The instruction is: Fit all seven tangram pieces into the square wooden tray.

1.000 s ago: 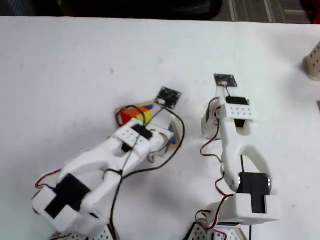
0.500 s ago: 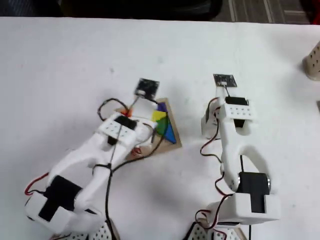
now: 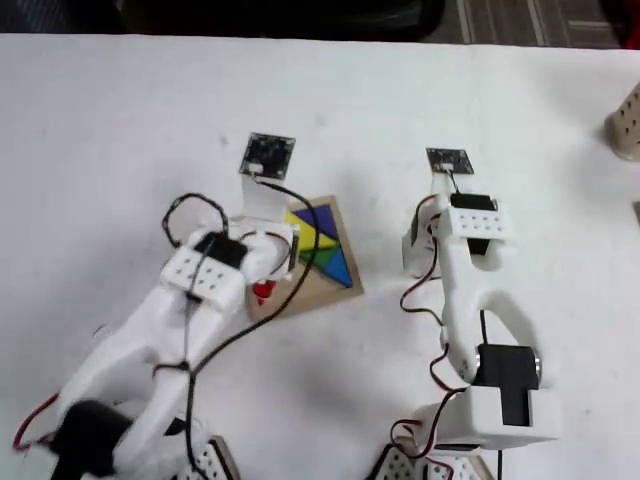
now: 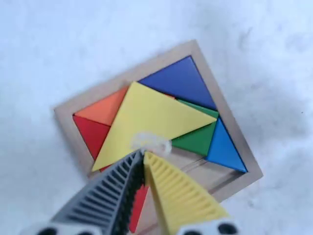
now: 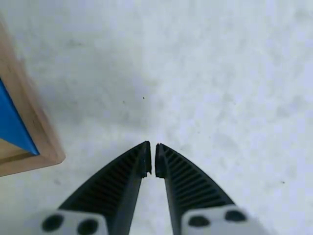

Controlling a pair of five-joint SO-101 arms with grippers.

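Left gripper (image 4: 143, 155) is clenched, its tips on the long edge of the yellow triangle (image 4: 146, 115), which lies skewed over the other pieces (image 4: 195, 139) in the wooden tray (image 4: 68, 110) mid-table, with that arm's black cable (image 3: 316, 232) draped across the tray. Right gripper (image 5: 151, 164) is squeezed closed on nothing, just right of the tray's corner. White table (image 3: 120, 110), a beige perforated object (image 3: 626, 125) at its far right edge, dark floor (image 3: 300, 15) beyond.

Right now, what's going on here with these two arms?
The left gripper is shut, its tips at the edge of the big yellow triangle in the square wooden tray. That triangle seems to lie over the orange piece, the red piece, the green piece and the blue pieces rather than seated flat, and bare wood shows along one side, so the puzzle isn't finished. The right gripper is shut over bare table beside the tray, holding nothing.
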